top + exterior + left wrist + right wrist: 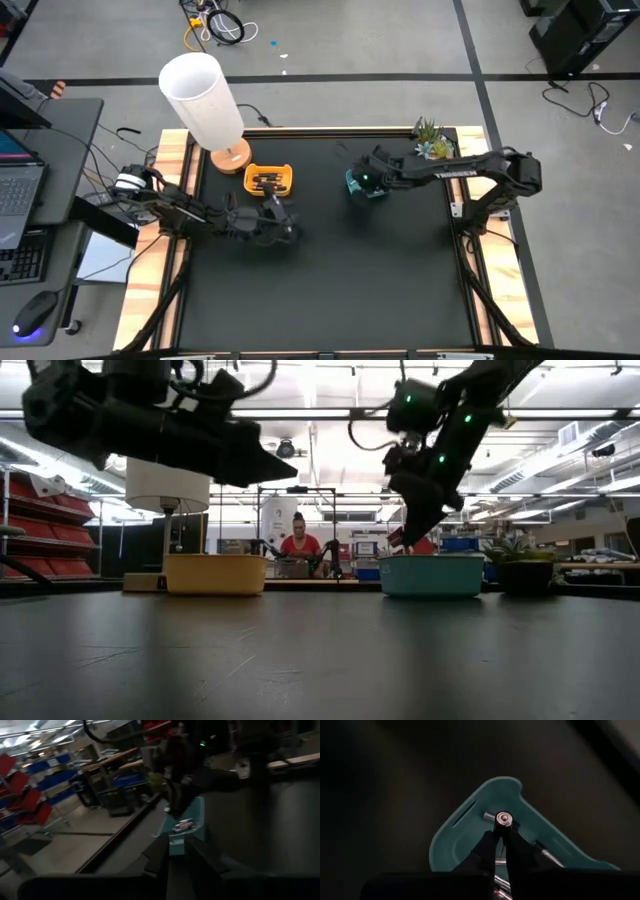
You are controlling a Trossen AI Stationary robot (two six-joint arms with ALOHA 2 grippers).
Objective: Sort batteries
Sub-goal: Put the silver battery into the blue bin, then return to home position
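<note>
Right end effector pinches battery upright, end-on, over teal tray.

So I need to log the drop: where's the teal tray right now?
High view: the teal tray sits right of the yellow tray, under the right gripper.

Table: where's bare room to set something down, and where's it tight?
Free: the near half of the table, in front of both arms, and the strip between the yellow tray and the teal tray. Crowded: the far edge, with the lamp, the trays, the plant, the left gripper, and the right gripper over the teal tray.
</note>
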